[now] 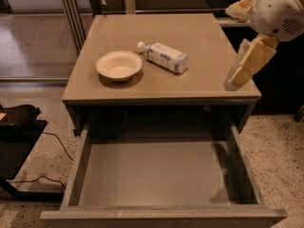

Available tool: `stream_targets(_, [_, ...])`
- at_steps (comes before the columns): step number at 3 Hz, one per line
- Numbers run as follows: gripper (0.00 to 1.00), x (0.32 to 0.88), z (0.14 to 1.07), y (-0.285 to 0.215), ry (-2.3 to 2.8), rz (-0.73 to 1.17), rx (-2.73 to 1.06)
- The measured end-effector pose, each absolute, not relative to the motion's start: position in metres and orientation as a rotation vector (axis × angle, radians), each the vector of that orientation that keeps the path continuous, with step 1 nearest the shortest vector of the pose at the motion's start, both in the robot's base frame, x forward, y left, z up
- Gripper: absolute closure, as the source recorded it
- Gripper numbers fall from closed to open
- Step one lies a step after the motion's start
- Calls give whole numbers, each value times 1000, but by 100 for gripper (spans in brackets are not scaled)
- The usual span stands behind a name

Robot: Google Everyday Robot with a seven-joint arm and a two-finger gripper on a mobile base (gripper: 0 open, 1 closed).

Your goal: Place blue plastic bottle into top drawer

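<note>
The blue plastic bottle (164,57) lies on its side on the cabinet top, white cap pointing left, just right of the cream-white bowl (119,65). The top drawer (156,175) is pulled fully out below the top, and its flat bottom is bare. My gripper (233,82) hangs from the white arm at the upper right. It is above the right edge of the cabinet top, to the right of the bottle and apart from it. It holds nothing.
The square cabinet top (209,37) bears only the bowl and the bottle. A black object with a cable (19,127) sits on the floor at the left. Metal frame legs (71,13) stand behind the cabinet at the left.
</note>
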State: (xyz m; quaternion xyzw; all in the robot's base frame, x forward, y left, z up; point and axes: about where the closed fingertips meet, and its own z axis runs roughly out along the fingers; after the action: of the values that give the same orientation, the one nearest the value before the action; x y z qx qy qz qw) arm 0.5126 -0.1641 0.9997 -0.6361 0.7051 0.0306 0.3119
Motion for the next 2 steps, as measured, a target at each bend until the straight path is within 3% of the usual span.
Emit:
stream_targets(1, [0, 554, 995, -146, 1810, 204, -1585])
stream_targets(2, [0, 554, 996, -146, 1810, 204, -1585])
